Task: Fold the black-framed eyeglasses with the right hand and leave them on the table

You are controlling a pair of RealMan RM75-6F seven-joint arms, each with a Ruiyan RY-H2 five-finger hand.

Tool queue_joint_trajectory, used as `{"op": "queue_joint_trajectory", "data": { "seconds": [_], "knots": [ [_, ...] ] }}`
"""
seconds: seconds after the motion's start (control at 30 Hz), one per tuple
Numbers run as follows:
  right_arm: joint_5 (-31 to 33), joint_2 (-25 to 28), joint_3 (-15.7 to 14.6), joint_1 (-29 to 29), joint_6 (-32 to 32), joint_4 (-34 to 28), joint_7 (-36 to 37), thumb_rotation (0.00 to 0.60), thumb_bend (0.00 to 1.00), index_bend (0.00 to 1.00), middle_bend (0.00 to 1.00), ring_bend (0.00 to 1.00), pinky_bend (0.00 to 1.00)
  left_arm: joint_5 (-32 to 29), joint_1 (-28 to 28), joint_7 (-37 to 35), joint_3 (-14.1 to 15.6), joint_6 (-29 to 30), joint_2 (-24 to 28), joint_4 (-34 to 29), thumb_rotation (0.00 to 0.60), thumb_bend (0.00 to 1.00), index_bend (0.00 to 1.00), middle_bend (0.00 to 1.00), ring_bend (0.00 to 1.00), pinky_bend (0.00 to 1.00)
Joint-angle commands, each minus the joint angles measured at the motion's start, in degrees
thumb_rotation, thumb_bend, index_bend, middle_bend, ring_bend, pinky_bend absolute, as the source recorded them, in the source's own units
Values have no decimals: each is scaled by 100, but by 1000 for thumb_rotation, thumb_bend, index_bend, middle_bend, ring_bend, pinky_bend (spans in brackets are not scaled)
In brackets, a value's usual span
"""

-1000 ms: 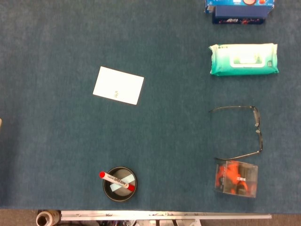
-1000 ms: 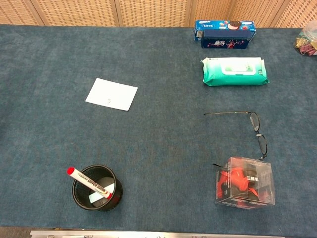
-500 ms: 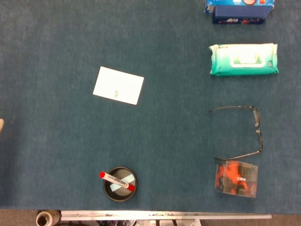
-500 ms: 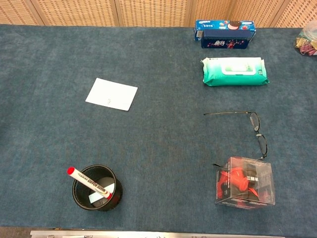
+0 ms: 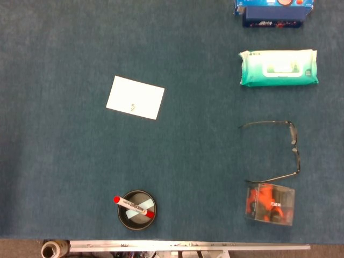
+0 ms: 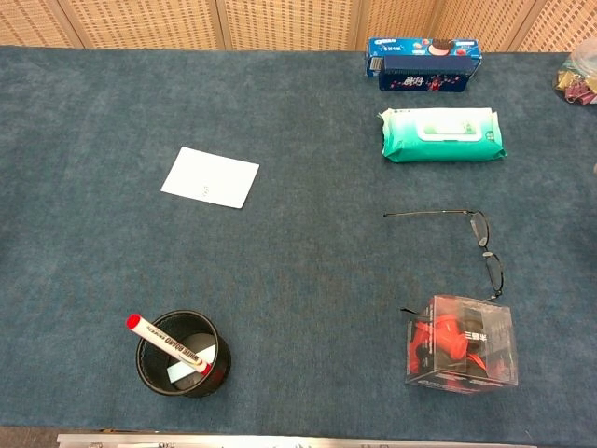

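Neither robot hand is in view, so their state cannot be told. The black-framed eyeglasses (image 5: 285,146) lie unfolded near the table's (image 5: 64,161) right edge, temples pointing left, one temple against a clear box (image 5: 270,203). The right hand should probably approach the far temple first.

even diffuse overhead light, soft faint shadows (head view slightly soft), no glare

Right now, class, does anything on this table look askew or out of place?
Only slightly: the eyeglasses lie unfolded, arms spread, one arm nearly touching the clear box. The marker leans tilted in its black cup.
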Motion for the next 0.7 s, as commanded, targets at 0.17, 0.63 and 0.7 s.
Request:
{"op": "queue_joint_trajectory", "data": {
  "seconds": [0.17,0.63,0.7],
  "knots": [
    [-73,-1,-56,367,-527,-74,-499,600,608,457,345,222,313,-9,17,-19,-9,13,20,-10,600,243,561,536,393,530],
    [-351,33,-315,859,-1276,-62,-1187,600,614,474,179,59,166,-29,17,-7,-22,-10,19,-8,600,243,561,535,393,530],
    [-421,39,-351,924,-1360,-60,-1208,600,617,474,166,45,155,-32,17,-7,-24,-12,20,-8,600,243,561,535,393,530]
  ]
}}
